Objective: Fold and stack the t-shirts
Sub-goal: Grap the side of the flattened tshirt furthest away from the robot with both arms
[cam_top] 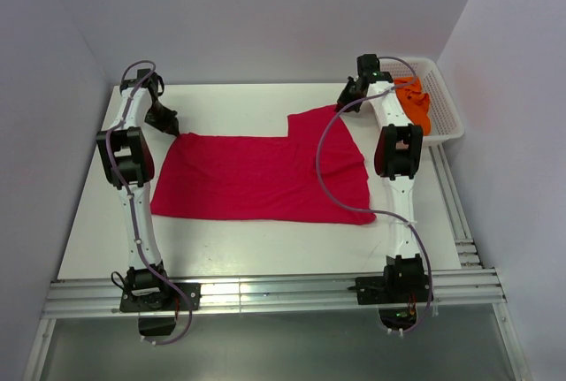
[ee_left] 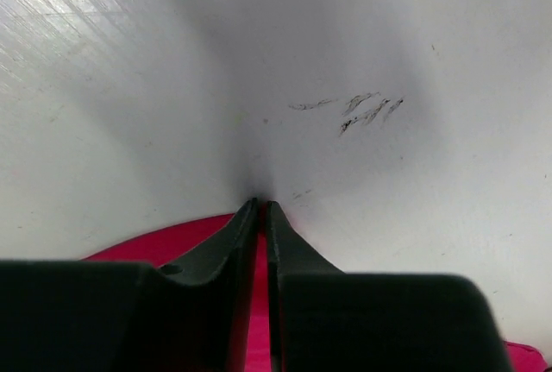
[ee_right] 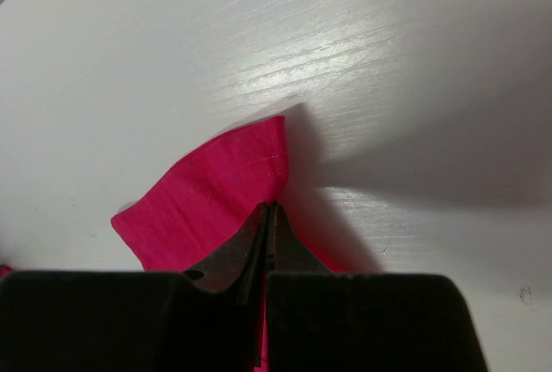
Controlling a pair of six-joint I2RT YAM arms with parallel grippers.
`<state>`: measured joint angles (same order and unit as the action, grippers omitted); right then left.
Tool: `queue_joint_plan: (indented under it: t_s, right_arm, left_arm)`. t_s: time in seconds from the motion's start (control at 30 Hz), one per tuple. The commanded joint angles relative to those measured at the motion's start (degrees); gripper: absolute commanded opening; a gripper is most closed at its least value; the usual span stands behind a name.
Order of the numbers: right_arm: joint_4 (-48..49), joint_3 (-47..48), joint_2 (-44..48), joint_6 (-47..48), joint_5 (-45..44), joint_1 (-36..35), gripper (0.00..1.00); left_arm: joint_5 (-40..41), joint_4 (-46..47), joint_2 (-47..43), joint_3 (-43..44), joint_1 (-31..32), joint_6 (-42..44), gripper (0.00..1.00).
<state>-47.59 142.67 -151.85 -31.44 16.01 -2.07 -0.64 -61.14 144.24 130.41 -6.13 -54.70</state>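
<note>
The crimson red t-shirt (cam_top: 265, 178) lies spread across the middle of the white table. My left gripper (cam_top: 173, 131) is at its far left corner, jaws shut on the red cloth (ee_left: 129, 247). My right gripper (cam_top: 343, 102) is at its far right corner, jaws shut on a raised hemmed fold of the red t-shirt (ee_right: 216, 195). The bright orange t-shirt (cam_top: 414, 105) lies bunched in the white mesh basket (cam_top: 447, 120) at the far right.
The white table (cam_top: 230, 102) is walled by pale panels at left, back and right. Metal rails (cam_top: 265, 293) run along the near edge by the arm bases. Dark scuff marks (ee_left: 362, 109) show on the table beyond my left fingers.
</note>
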Motion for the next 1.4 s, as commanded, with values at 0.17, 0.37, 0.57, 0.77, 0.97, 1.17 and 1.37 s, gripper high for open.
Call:
queue_joint_plan:
  t_s: [0.17,0.37,0.57,0.77,0.97,1.17,1.37]
  right_arm:
    - [-7.2,-2.8,-1.2,-2.6,1.6,1.6,0.0]
    - [-7.1,-1.9,-0.4,-2.3,1.0,1.6,0.0]
    - [-6.5,-1.0,2.0,-2.9,0.8,1.6,0.0]
    - [-6.5,-1.7,5.7,-3.0,0.1,1.7,0.0]
    - [-6.3,-3.9,10.4,-2.9,-0.6,1.6,0.0]
    - [-5.6,-6.0,14.4,-2.0,-1.4,1.2,0.0]
    - [-4.5,-7.6,18.9,-1.1,-1.6,0.4,0.0]
  left_arm:
    - [0.4,-1.0,4.3,-2.4,1.3,2.8,0.03]
    - [4.2,-0.9,0.4,-3.7,1.2,4.3,0.0]
    - [6.4,1.1,-5.0,-8.0,0.6,5.7,0.0]
    - [6.9,1.3,-8.0,-8.7,0.0,5.7,0.0]
    - [6.8,2.6,-11.8,-10.5,-0.3,6.2,0.0]
    - [6.0,4.0,-14.9,-12.2,-0.3,7.1,0.0]
    - [5.7,4.4,-17.7,-13.9,-0.4,8.1,0.0]
